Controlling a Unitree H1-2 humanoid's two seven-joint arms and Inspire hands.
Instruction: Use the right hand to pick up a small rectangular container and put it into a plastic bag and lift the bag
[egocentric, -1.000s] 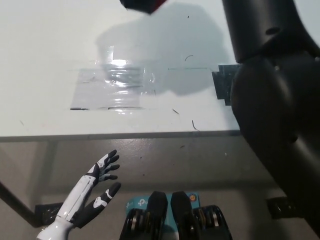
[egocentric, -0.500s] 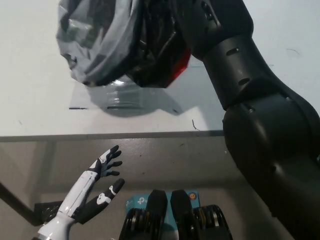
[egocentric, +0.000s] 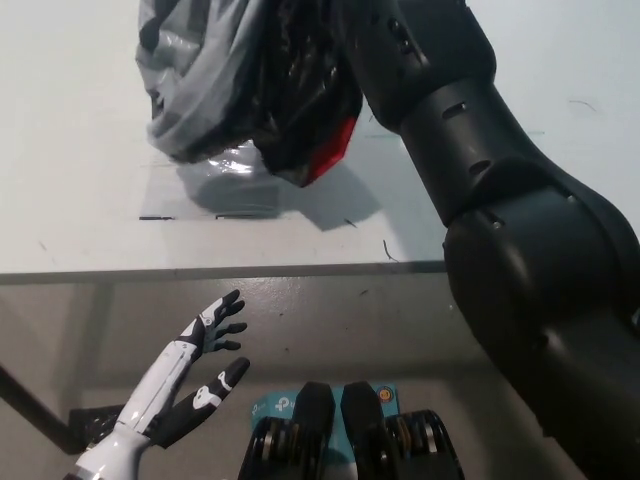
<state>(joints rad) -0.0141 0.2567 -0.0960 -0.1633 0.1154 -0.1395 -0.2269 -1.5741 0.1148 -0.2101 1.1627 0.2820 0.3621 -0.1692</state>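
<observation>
We find no readable text, label, brand or number on or above the table: the plastic bag (egocentric: 215, 75), the white table (egocentric: 70, 180) and the clear taped patch (egocentric: 190, 195) carry no legible marks.

The crumpled grey-and-black plastic bag (egocentric: 235, 85) hangs at the upper middle of the frame, above the white table (egocentric: 70, 200), with a red patch at its lower right. The black right arm (egocentric: 500, 230) runs from the lower right up to the bag. The white left hand (egocentric: 190, 385) sits at the lower left, below the table's near edge.
</observation>
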